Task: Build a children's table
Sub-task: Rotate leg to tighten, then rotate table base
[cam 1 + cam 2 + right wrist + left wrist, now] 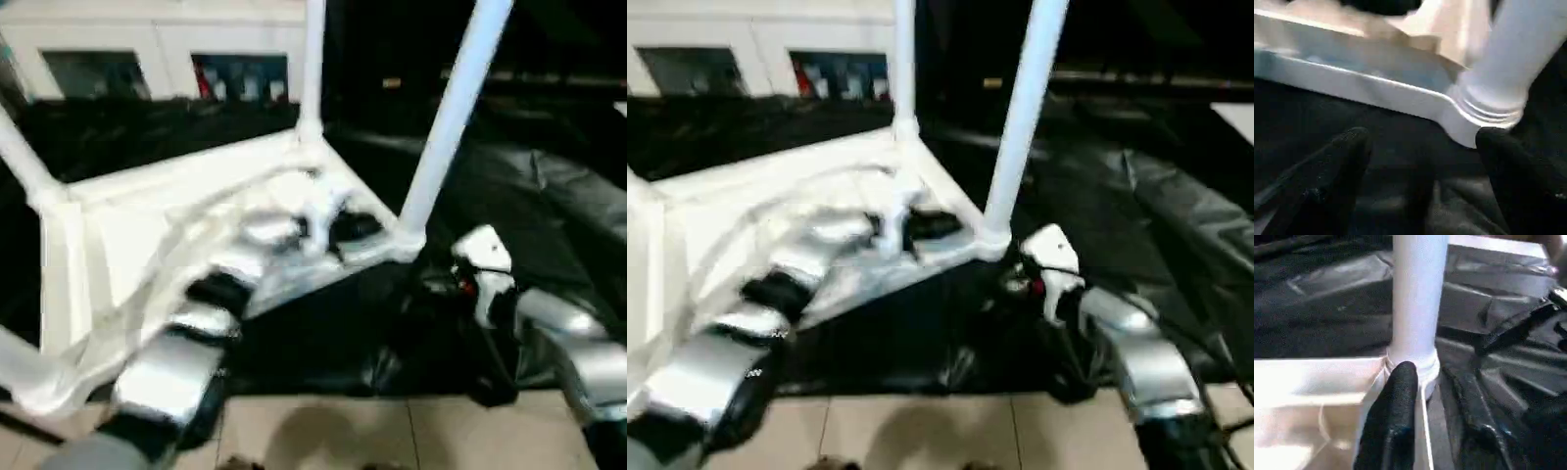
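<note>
Tabletop [147, 225] upturned — right claw [1420, 147] wide open, touching nothing

The tabletop [186, 225] lies upside down on the plastic sheet [549, 206], which covers the floor; bare floor tiles [323, 431] lie in front of the sheet's near edge. Legs [453, 108] stand upright in the tabletop's corner sockets. The cabinet [157, 49] stands behind, at the far left. The left gripper [1435, 382] straddles the tabletop's near rim just before the near-right leg. The right gripper [1418, 147] sits over the sheet right of that corner.
</note>
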Robot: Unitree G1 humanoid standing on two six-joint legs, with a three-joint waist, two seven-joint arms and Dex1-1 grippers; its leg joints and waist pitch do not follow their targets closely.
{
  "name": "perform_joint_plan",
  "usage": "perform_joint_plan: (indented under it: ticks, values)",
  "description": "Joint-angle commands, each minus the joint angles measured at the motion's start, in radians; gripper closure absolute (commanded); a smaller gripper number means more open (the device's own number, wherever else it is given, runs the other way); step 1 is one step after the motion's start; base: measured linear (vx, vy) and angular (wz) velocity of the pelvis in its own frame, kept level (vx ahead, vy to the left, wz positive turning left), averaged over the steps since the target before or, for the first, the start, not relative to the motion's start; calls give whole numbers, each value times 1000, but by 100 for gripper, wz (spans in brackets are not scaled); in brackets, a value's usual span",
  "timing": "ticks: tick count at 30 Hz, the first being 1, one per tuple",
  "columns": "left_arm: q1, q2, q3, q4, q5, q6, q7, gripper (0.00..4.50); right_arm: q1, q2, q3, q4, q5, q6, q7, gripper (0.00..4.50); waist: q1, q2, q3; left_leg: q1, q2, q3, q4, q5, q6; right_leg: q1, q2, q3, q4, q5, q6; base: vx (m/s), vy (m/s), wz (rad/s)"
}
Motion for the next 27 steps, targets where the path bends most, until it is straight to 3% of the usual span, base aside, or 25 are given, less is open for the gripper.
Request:
perform_joint_plan:
  ticks: [1, 2, 3, 4, 5, 6, 7, 9, 10, 11, 12, 14, 15, 16, 17, 18, 19, 20, 21, 24, 27]
  values:
    - [73, 62, -59, -163, -18, 176, -135, 313, -35, 28, 25, 6, 10, 2, 28, 69, 7, -23, -67, 13, 44, -24, -67, -201, 99, 50, -64, 36, -60, -270, -230, 0, 0, 0]
    - [73, 62, -59, -163, -18, 176, -135, 313, -35, 28, 25, 6, 10, 2, 28, 69, 4, -21, -68, 14, 44, -24, -67, -199, 94, 47, -62, 37, -59, -272, -232, 0, 0, 0]
    - [115, 108, -85, -260, -24, 257, -187, 307, -58, 47, 36, 24, 6, 4, 22, 69, 2, -20, -68, 22, 44, -21, -65, -206, 82, 40, -57, 37, -62, -274, -235, 0, 0, 0]
    - [139, 134, -93, -311, -32, 287, -198, 291, -72, 60, 45, 38, 4, 1, 23, 69, 0, -16, -68, 20, 44, -20, -67, -202, 75, 39, -55, 39, -61, -267, -240, 0, 0, 0]
    - [185, 184, -106, -409, -47, 342, -217, 291, -98, 83, 63, 63, -1, -7, 26, 69, 3, -11, -71, 26, 48, -23, -67, -207, 62, 39, -58, 39, -55, -255, -248, 0, 0, 0]
    - [185, 184, -106, -409, -47, 342, -217, 280, -98, 83, 63, 63, -1, -7, 26, 69, -4, -10, -67, 20, 47, -23, -71, -206, 55, 39, -53, 39, -54, -246, -248, 0, 0, 0]
    - [265, 266, -120, -542, -51, 410, -233, 272, -152, 125, 83, 126, -9, -35, 20, 69, -1, -21, -69, 26, 49, -24, -71, -214, 42, 37, -56, 39, -48, -243, -248, 0, 0, 0]
    - [295, 295, -124, -599, -52, 444, -237, 259, -170, 137, 86, 144, -5, -39, 20, 69, -4, -8, -68, 30, 49, -23, -72, -222, 24, 34, -53, 41, -48, -244, -243, 0, 0, 0]
    - [331, 321, -122, -655, -55, 477, -234, 247, -199, 158, 88, 182, -10, -60, 12, 69, -4, -21, -67, 29, 48, -22, -72, -220, 18, 35, -54, 41, -43, -241, -241, 0, 0, 0]
    - [385, 345, -109, -745, -70, 535, -226, 236, -249, 199, 84, 257, -21, -93, -12, 69, -4, -27, -65, 30, 47, -19, -74, -221, 20, 32, -52, 43, -49, -251, -237, 0, 0, 0]
    - [408, 351, -103, -783, -78, 561, -222, 230, -270, 219, 81, 292, -26, -107, -26, 69, -4, -20, -62, 28, 48, -21, -77, -223, 7, 30, -55, 43, -47, -265, -237, 0, 0, 0]
    - [426, 355, -100, -811, -81, 580, -218, 227, -290, 235, 81, 325, -33, -123, -37, 69, -1, -17, -62, 41, 48, -17, -74, -250, -14, 21, -50, 46, -51, -282, -227, 0, 0, 0]
    - [462, 362, -97, -867, -82, 623, -206, 223, -337, 277, 70, 403, -37, -149, -71, 69, 1, -25, -63, 39, 47, -16, -75, -252, -21, 24, -49, 47, -50, -270, -222, 0, 0, 0]
    - [488, 362, -98, -887, -70, 635, -190, 195, -376, 311, 49, 471, -40, -178, -122, 69, 0, -27, -63, 32, 46, -21, -78, -247, -27, 28, -54, 46, -45, -273, -224, 0, 0, 0]
    - [507, 366, -101, -910, -68, 651, -174, 188, -401, 331, 36, 517, -41, -199, -157, 69, -2, -27, -59, 31, 45, -20, -81, -256, -32, 26, -52, 47, -50, -291, -216, 0, 0, 0]
    - [529, 368, -102, -927, -58, 663, -147, 188, -431, 354, 11, 574, -36, -217, -210, 69, 0, -27, -60, 39, 44, -18, -79, -278, -45, 22, -50, 48, -52, -312, -207, 0, 0, 0]
    - [546, 369, -102, -937, -47, 670, -124, 182, -455, 370, -9, 620, -34, -229, -256, 69, -5, -29, -59, 34, 43, -20, -80, -280, -52, 23, -50, 50, -50, -304, -204, 0, 0, 0]
    - [546, 369, -102, -937, -47, 670, -124, 182, -455, 370, -9, 620, -34, -229, -256, 69, -3, -28, -60, 34, 42, -20, -79, -281, -55, 24, -48, 49, -49, -305, -199, 0, 0, 0]
    - [561, 375, -107, -939, -30, 662, -101, 152, -475, 382, -29, 662, -26, -244, -295, 69, 0, -32, -61, 41, 42, -17, -77, -283, -57, 20, -46, 49, -49, -293, -189, 0, 0, 0]
    - [603, 383, -107, -950, 12, 640, -19, 143, -537, 407, -87, 793, -18, -305, -423, 69, -2, -38, -63, 33, 38, -20, -76, -275, -57, 26, -48, 49, -44, -294, -178, 0, 0, 0]
    - [623, 378, -88, -989, 18, 660, 35, 102, -588, 412, -144, 919, -10, -379, -527, 69, -3, -38, -63, 34, 38, -19, -74, -292, -57, 22, -45, 48, -45, -304, -170, 0, 0, 0]
